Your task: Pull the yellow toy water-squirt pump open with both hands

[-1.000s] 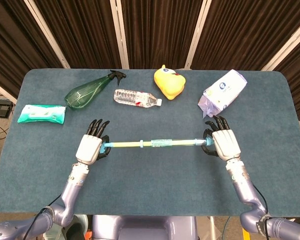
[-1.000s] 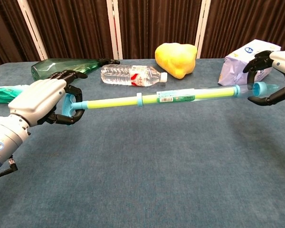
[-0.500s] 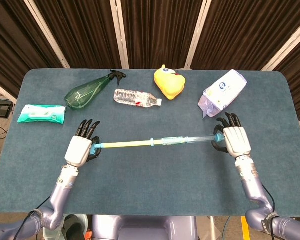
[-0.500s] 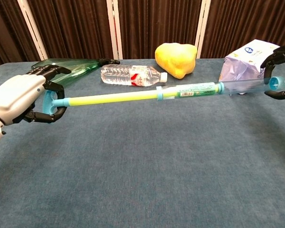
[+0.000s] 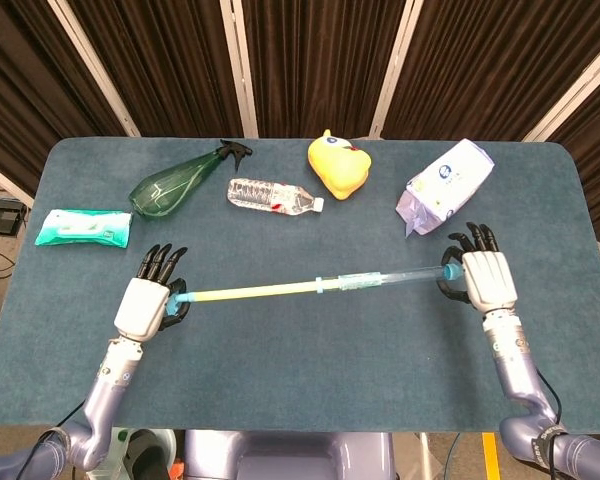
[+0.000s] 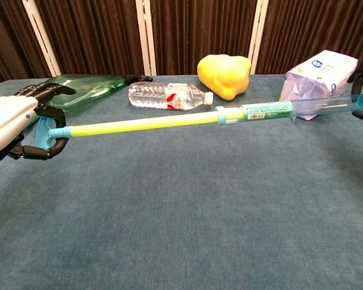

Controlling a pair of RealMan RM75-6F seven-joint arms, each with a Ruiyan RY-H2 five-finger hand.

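1. So, writing first: the yellow pump (image 5: 320, 285) has a small printed sticker on its clear barrel, but it's too tiny to read. The white and purple packet (image 5: 445, 185) carries a round blue logo; its text is unreadable too.
2. The pump hangs above the counter (image 5: 300, 380), stretched long between both hands, its yellow rod drawn out of the clear tube.
3. The left hand (image 5: 145, 300) has its dark fingers (image 6: 39, 152) curled round the blue handle loop, holding it.
4. The right hand (image 5: 485, 280) has its fingers wrapped round the blue cap end of the tube.
5. Surface is dark teal carpet-like fabric; dark curtains with white poles hang behind.
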